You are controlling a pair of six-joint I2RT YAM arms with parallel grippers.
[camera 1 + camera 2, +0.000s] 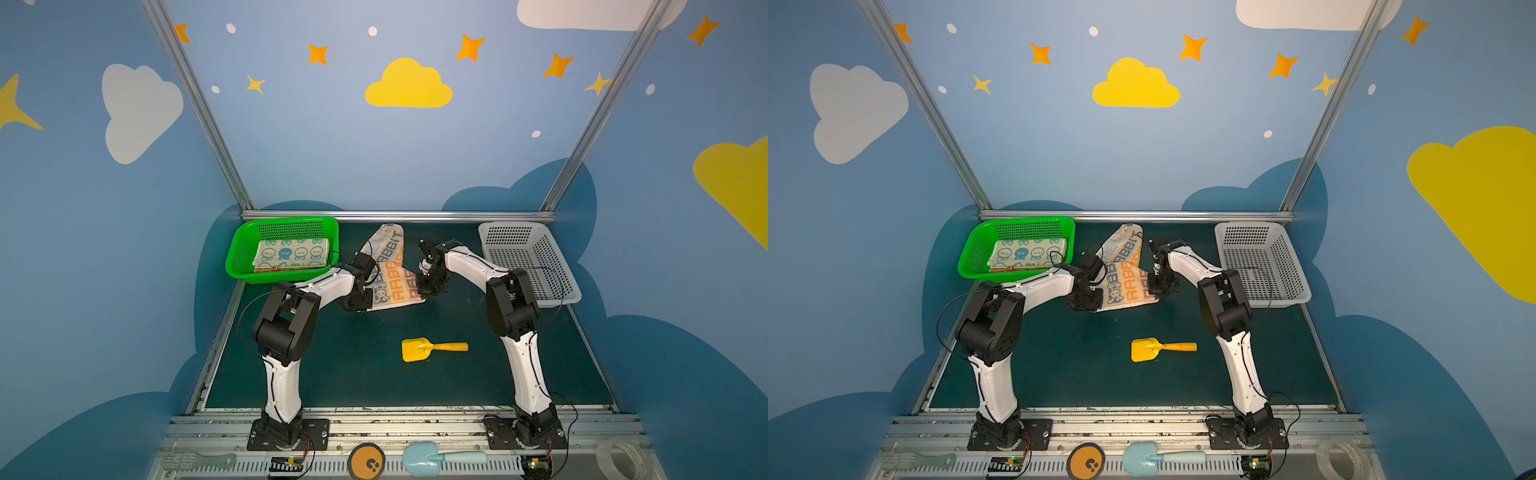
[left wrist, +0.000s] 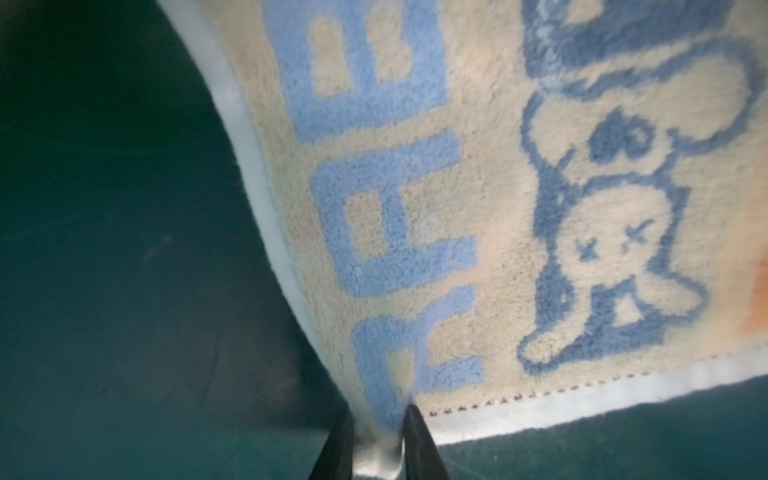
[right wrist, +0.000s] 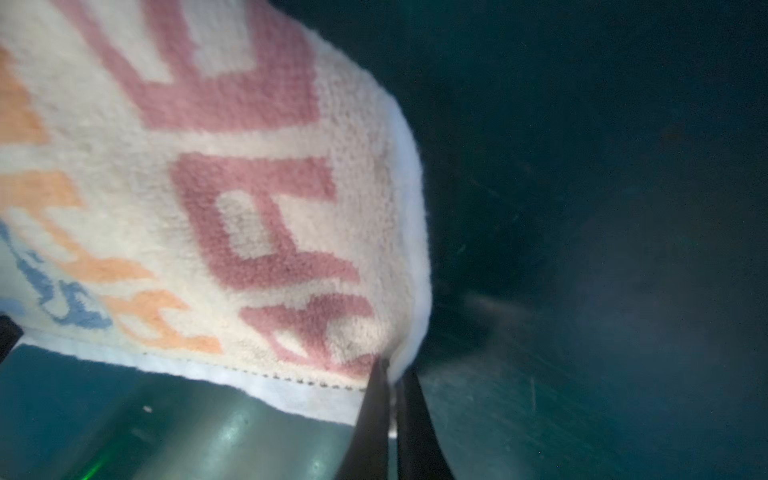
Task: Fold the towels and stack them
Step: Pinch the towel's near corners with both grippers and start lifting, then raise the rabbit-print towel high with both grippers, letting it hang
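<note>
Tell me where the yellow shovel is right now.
In both top views the yellow shovel lies on the dark mat near the middle, nearer the camera than the lettered towel.

Robot test booth, cartoon sky walls (image 1: 316,137), aluminium frame (image 1: 399,216)

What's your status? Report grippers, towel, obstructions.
Left gripper closing on lettered towel corner; right gripper shut on its other near corner. Yellow toy shovel lies apart, not in the way.

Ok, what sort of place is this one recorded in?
Probably a purpose-built robot recording booth styled like a playroom: blue walls with cloud and star decals, aluminium framing, and two arms bolted to a rail before a dark green mat.
</note>
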